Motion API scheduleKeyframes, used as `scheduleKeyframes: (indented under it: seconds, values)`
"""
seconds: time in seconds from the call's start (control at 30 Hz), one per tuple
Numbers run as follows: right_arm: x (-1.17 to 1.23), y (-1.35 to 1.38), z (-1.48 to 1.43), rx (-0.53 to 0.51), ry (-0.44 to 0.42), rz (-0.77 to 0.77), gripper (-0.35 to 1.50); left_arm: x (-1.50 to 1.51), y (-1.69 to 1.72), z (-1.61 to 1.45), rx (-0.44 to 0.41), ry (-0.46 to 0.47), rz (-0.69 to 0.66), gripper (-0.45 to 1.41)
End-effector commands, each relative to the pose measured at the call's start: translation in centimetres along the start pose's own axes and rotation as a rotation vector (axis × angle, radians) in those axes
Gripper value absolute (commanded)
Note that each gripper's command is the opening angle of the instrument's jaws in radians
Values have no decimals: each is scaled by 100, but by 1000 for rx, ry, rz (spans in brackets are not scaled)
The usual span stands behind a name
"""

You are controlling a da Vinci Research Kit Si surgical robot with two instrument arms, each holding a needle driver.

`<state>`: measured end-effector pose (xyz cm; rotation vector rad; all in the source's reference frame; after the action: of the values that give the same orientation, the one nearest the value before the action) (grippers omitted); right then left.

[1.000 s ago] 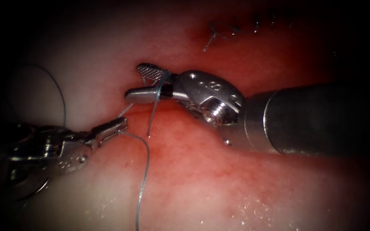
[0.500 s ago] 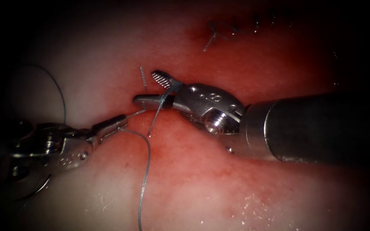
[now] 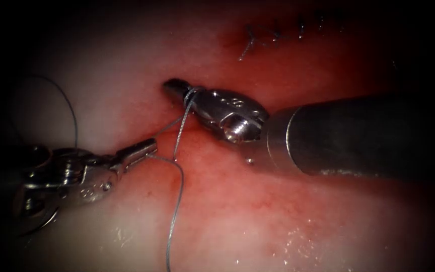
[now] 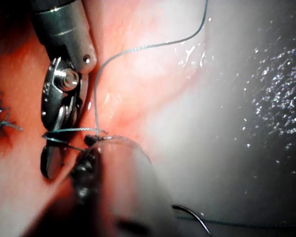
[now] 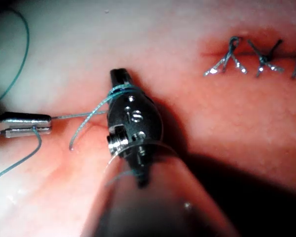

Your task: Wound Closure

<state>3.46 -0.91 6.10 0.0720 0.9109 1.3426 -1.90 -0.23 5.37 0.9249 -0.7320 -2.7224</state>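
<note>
Pink, wet tissue (image 3: 258, 211) lies beneath both tools, with a row of finished stitches (image 3: 278, 35) and their cut ends of thread (image 5: 222, 66) beyond the right claw. Right claw (image 3: 177, 88) has its jaws closed, with turns of thread (image 3: 177, 201) wrapped around them just behind the tip; whether it pinches a strand I cannot tell. Left claw (image 3: 149, 147), below and to the left of the right one, is clamped on the thread, a taut strand running from its tip up to the wraps and a slack strand hanging down past it. Curved needle (image 4: 195, 217) lies free on pale tissue behind the left claw, in neither claw and not in the tissue
</note>
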Motion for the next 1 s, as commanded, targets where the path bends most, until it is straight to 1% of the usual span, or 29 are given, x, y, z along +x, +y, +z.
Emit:
scheduleKeyframes:
  seconds: [0.03, 0.13, 0.23, 0.27, 0.37, 0.4, 0.47, 0.53, 0.7, 0.87, 1.0]
  values:
    - [-4, -10, 2, -9, 1, 18, -35, 0, 1, 5, -1, 1, 1, -45]
    - [-4, -15, -4, -7, 0, 21, -35, -6, -6, 1, -7, 7, -2, -45]
    - [-4, -20, -9, -5, 10, -3, -35, -16, -22, -4, -20, 16, -12, -45]
    - [-3, -24, -15, -1, 25, -38, -35, -24, -36, -7, -30, 19, -21, -45]
    - [-1, -29, -26, 8, 55, -62, -35, -37, -57, -8, -43, 19, -34, -45]
    - [0, -32, -33, 11, 78, -76, -35, -46, -71, -6, -50, 20, -42, -45]
    - [1, -35, -38, 13, 91, -88, -35, -54, -81, -3, -54, 16, -47, -45]
    - [0, -40, -44, 17, 109, -100, -35, -62, -89, 2, -59, 17, -49, -45]
    - [-7, -58, -57, 31, 117, -145, -35, -83, -101, 17, -82, 9, -48, -45]
    - [-14, -72, -67, 48, 119, -171, -35, -93, -116, 22, -88, 11, -67, -45]
    - [-20, -81, -75, 45, 122, -201, -35, -97, -136, 23, -86, 14, -88, -45]
